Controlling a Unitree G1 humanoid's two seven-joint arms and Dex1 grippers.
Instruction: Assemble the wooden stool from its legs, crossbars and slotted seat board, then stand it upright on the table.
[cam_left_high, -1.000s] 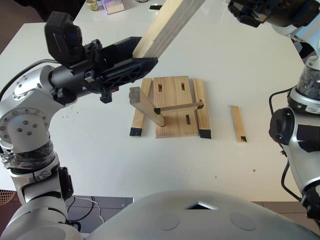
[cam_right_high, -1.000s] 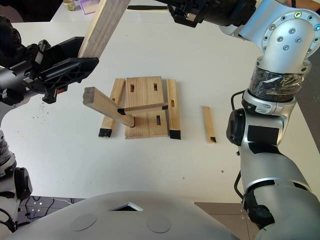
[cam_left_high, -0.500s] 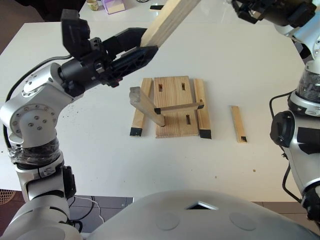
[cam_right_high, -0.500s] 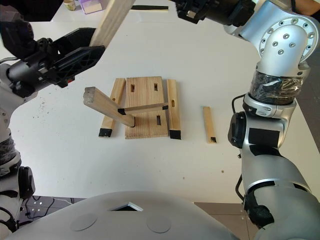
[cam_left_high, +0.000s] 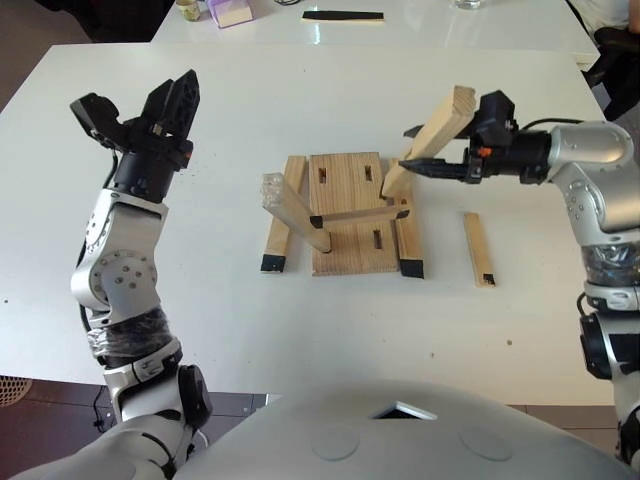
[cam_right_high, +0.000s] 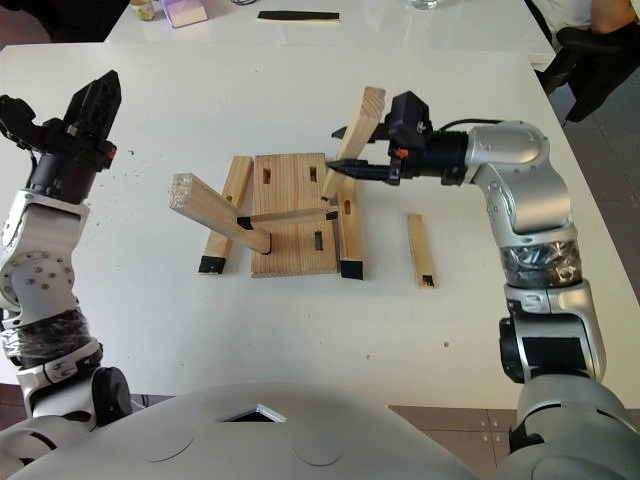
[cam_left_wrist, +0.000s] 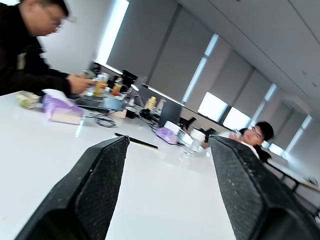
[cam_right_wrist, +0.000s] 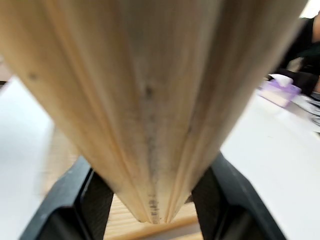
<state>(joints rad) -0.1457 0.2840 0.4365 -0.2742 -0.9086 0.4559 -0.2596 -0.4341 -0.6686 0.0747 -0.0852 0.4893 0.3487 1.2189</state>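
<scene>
Legs: four. The tilted leg (cam_left_high: 292, 212) rises at a slant from the near left part of the seat board (cam_left_high: 345, 255). The left flat leg (cam_left_high: 273, 245) lies just beside the board's left edge. The right flat leg (cam_left_high: 408, 245) lies just beside its right edge. The held leg (cam_left_high: 440, 122) is in the right tool.
Crossbars: two. One crossbar juts from the tilted leg, raised above the board, toward the right flat leg. The loose crossbar (cam_left_high: 477, 248) lies alone on the bench (cam_left_high: 200, 280), to the right of the other parts.
Seat board: one, flat on the bench at its middle, with three open slots (cam_left_high: 325, 173) showing.
Markings: black ends on both flat legs and on both crossbars.
Right tool (cam_left_high: 408, 148): clamped on the held leg about midway along it, one finger on each side. The leg slants, its upper end away to the right and its lower end at the board's far right corner, above the far end of the right flat leg. Whether that end touches anything cannot be told.
Left tool (cam_left_high: 135, 100): raised over the left of the bench, well apart from every part, fingers (cam_left_wrist: 95, 195) spread wide with nothing between them.
Far side: one black strip (cam_left_high: 343, 15) and one purple box (cam_left_high: 228, 12).
</scene>
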